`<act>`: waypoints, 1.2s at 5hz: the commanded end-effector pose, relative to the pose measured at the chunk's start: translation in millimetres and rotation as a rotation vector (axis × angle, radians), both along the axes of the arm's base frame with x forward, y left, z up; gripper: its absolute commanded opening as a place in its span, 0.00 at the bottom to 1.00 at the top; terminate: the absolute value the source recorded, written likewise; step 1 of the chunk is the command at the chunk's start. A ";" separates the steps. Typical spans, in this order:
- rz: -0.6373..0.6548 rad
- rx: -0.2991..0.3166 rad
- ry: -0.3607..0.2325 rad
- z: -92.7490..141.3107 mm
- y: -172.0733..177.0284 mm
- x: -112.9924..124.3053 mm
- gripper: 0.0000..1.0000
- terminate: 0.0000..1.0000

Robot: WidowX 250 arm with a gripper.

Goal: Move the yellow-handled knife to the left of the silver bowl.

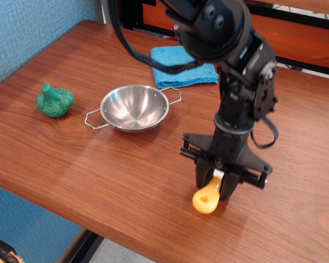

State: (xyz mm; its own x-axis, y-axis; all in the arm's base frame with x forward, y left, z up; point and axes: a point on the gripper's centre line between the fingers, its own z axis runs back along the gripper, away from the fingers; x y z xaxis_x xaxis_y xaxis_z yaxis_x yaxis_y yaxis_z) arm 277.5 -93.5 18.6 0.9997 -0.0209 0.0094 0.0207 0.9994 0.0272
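Poking out below the closed hand [215, 183], yellow-handled knife [206, 196].

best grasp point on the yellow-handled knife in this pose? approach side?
Take the yellow-handled knife near where the handle meets the blade, coming from straight above. It lies low and points away from the camera, so jaws closing across its narrow width fit. The gripper is already shut on it there, with the chunky holed handle end sticking out toward the table's front edge.

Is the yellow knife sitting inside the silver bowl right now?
No, the yellow-handled knife is clamped in the gripper at the table's front, well apart from the silver bowl, which holds nothing.
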 end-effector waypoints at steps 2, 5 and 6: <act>0.340 0.067 -0.205 104.0 93.8 70.3 0.00 0.00; 0.712 0.066 -0.172 85.4 211.9 95.8 0.00 0.00; 0.893 0.102 -0.162 65.8 230.7 99.4 0.00 0.00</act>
